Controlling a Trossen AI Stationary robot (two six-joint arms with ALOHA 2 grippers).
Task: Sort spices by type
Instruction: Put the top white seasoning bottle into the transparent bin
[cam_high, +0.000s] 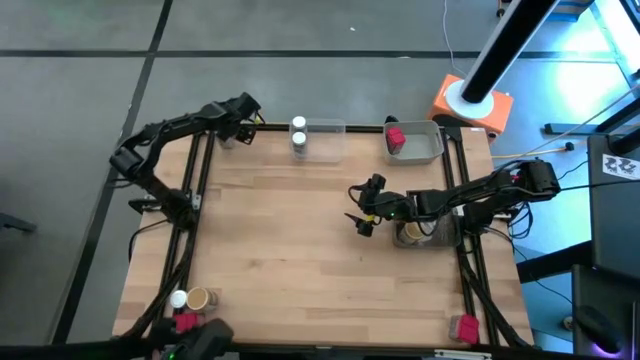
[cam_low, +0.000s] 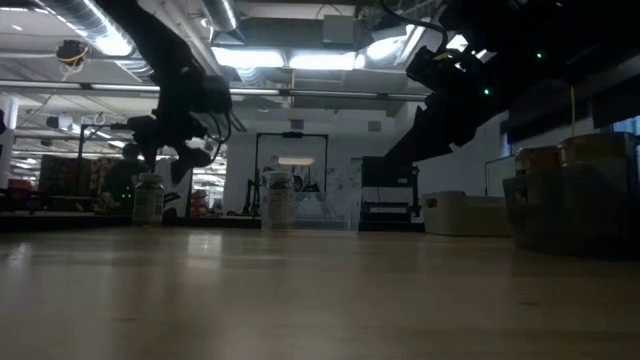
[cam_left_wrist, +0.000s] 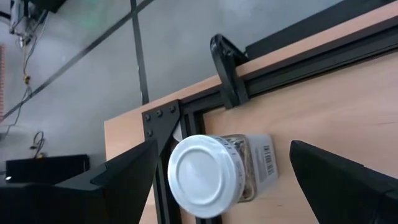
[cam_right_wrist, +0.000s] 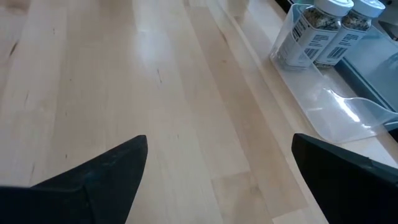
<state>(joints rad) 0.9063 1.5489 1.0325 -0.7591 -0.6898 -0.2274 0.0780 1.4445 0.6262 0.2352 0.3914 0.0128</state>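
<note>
We see a pale wooden counter (cam_high: 300, 230) edged by a black metal frame (cam_high: 195, 170). At its far edge sit a clear tray (cam_high: 328, 140) and, further right, a grey tray (cam_high: 425, 140); a dark tray (cam_high: 445, 232) rests at the right edge. Beyond the far right corner an orange block (cam_high: 473, 108) stands on the grey floor (cam_high: 90, 100), carrying a dark pole with a white collar. In the low view we make out ceiling lights (cam_low: 300, 58) across the room behind.

The high view is evenly lit, with a blue cast at upper right. The low view is dim: ceiling lights (cam_low: 300, 58) glare, arms silhouetted, the near worktop (cam_low: 300, 300) blurred.
</note>
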